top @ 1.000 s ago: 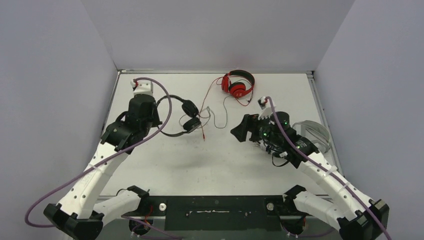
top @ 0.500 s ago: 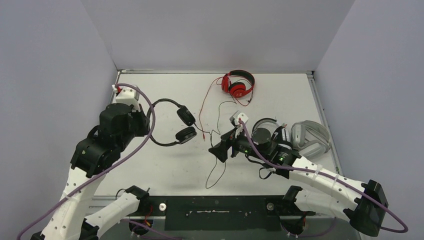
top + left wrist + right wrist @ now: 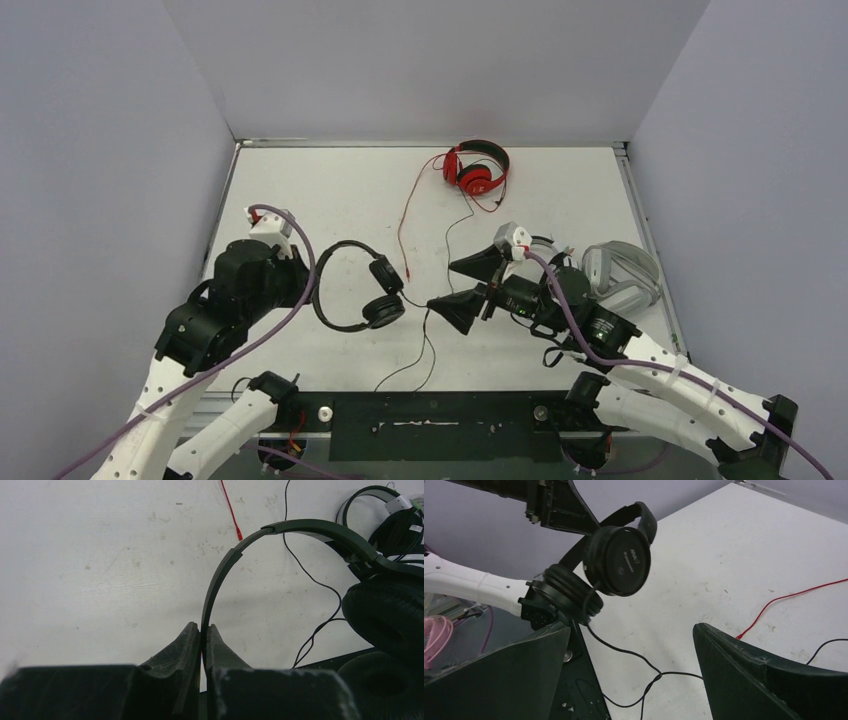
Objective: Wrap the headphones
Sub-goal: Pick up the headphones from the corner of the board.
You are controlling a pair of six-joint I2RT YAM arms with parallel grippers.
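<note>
place: robot lab cell | evidence: plain grey walls (image 3: 430, 70), scuffed white table (image 3: 300, 190), 2 mounted arms (image 3: 215, 310)

- The table (image 3: 330, 190) has the arm bases at its near edge.
- The rear headphones (image 3: 477, 165) lie at the back, near the middle.
- The right headphones (image 3: 625, 268) lie by the right edge, with another pair (image 3: 540, 242) just left of them, partly under the right arm.
- The left headphones (image 3: 360, 295) are left of centre, off the table, their headband between the left gripper's (image 3: 202, 630) fingers.
- Their cable (image 3: 427, 340) drops to the table and runs toward the near edge.
- The right gripper (image 3: 441, 285) is just right of the earcups, facing them.
</note>
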